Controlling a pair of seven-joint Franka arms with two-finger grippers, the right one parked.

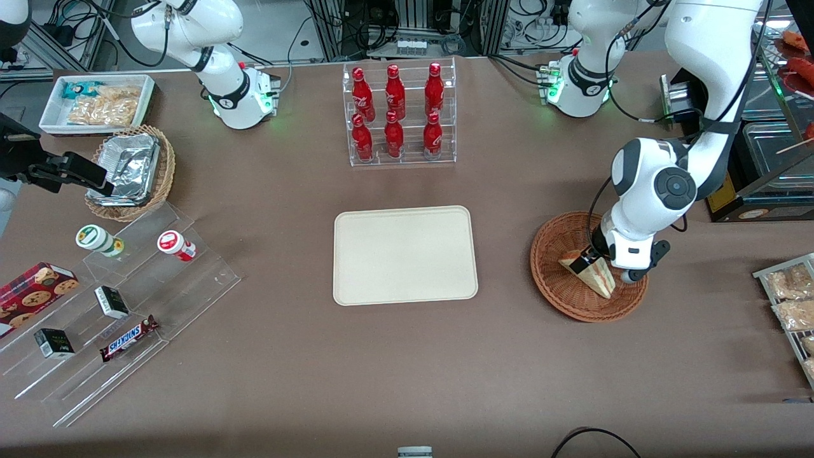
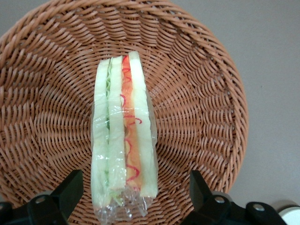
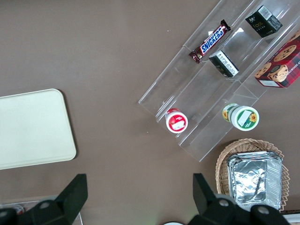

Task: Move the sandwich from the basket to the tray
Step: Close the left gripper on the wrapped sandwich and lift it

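Front view shows the left arm's tool [image 1: 588, 259] above the brown wicker basket [image 1: 553, 280], at the working arm's end of the surface. The sandwich [image 1: 593, 273] lies in that basket, wrapped in clear film. From the left wrist view, the sandwich [image 2: 123, 136] sits below the two black fingers [image 2: 69, 190]. The fingers are spread wide and are not touching the bread on either side, so the tool holds nothing yet.

I think this is the grabbing step. Next the fingers need to go down and close softly on the two bread sides, because the sandwich looks soft and the film looks slippery. Then the arm must lift it over the basket rim and carry it to the cream tray [image 1: 405, 254], which lies in the middle of the surface with nothing on it.

Count: one sandwich, two wicker baskets, one tray, and six red bottles [image 1: 395, 114] in a clear rack.
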